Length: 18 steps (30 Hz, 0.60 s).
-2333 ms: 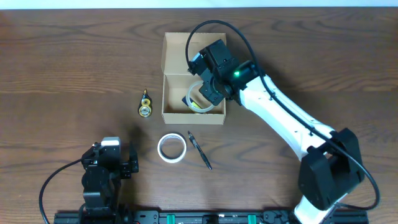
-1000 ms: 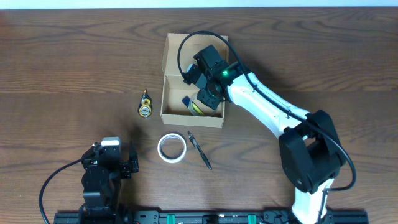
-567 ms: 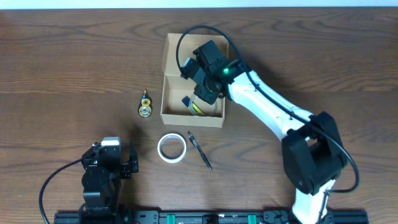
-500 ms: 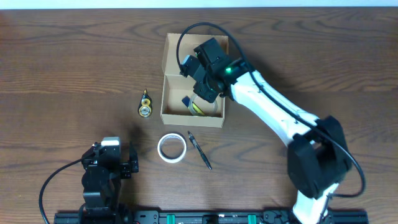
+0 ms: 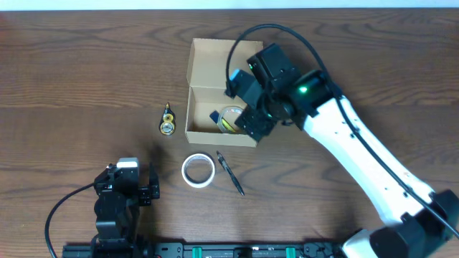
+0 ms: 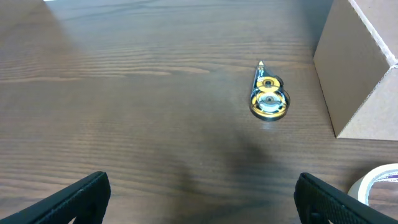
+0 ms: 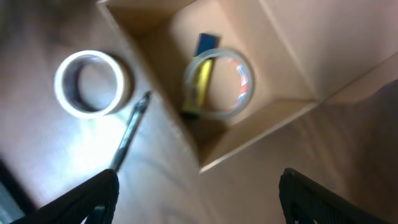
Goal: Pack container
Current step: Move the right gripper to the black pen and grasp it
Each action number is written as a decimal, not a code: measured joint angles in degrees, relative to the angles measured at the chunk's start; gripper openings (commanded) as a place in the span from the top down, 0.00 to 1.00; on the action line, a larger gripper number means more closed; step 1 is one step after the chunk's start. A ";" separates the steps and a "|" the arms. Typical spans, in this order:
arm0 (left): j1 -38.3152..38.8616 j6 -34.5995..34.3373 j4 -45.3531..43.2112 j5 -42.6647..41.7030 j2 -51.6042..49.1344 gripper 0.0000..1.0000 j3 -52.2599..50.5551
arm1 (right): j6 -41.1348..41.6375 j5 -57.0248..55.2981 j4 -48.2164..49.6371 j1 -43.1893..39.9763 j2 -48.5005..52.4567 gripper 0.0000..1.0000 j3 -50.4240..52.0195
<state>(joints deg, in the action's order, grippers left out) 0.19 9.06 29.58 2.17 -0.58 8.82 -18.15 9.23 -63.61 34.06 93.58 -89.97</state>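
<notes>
Two hands in the overhead view. In the far middle of the counter [image 5: 72, 72], the container [image 5: 222, 137], flap lid [image 5: 209, 61] laid back toward the far edge. Inside, a clear tape roll [image 5: 228, 109] over a blue-and-yellow item [image 5: 215, 115]. Above the container's right side, the right hand [image 5: 246, 105], fingers apart, clamped on nothing. Just left of the container, a small yellow tape dispenser [image 5: 167, 120]. Near its front wall, a white tape roll [image 5: 197, 170] and a pen [image 5: 230, 173], apart from each other. Wide bare wood to the far left and far right. At the near edge, well apart from the container, the left hand [image 5: 129, 179].

From the left wrist: fingers [image 6: 81, 196] spread wide and empty, low in the bottom corners. Ahead, open wood up to the dispenser. At the right edge, the container's outer wall, beyond the right fingertip and not touching it. A sliver of the white roll in the bottom right corner.

From the right wrist, blurred: looks down into the container from above. Fingers [image 7: 87, 193] wide apart at the bottom corners, gripping nothing, clear of the cardboard. Clear roll flat on the container's floor, ringed around the blue-and-yellow item. White roll and pen outside on the counter, near the wall.
</notes>
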 measured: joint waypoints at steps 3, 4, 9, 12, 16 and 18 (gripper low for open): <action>0.00 0.00 0.00 0.00 0.00 0.05 0.00 | 1.31 1.40 -2.29 0.00 -3.19 0.17 2.45; 0.00 0.00 0.00 -0.02 0.00 0.04 0.00 | 1.68 1.73 -2.91 0.00 -4.22 0.17 3.58; 0.00 0.00 0.00 0.00 0.00 0.04 0.00 | 4.04 4.90 -2.58 0.00 -10.78 0.14 14.16; 0.00 0.00 0.00 0.00 0.00 0.04 0.00 | 5.77 5.77 -1.07 0.22 -14.40 0.14 21.07; 0.00 0.00 -0.02 0.00 0.00 0.05 0.00 | 7.65 6.12 2.29 2.32 -17.64 0.14 29.22; 0.00 0.00 0.00 0.00 0.00 0.05 0.00 | 8.28 6.36 4.90 4.94 -18.36 0.12 32.81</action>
<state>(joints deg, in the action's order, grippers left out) 0.19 9.06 29.58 2.17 -0.58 8.82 -9.87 15.59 -58.72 39.00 75.22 -57.17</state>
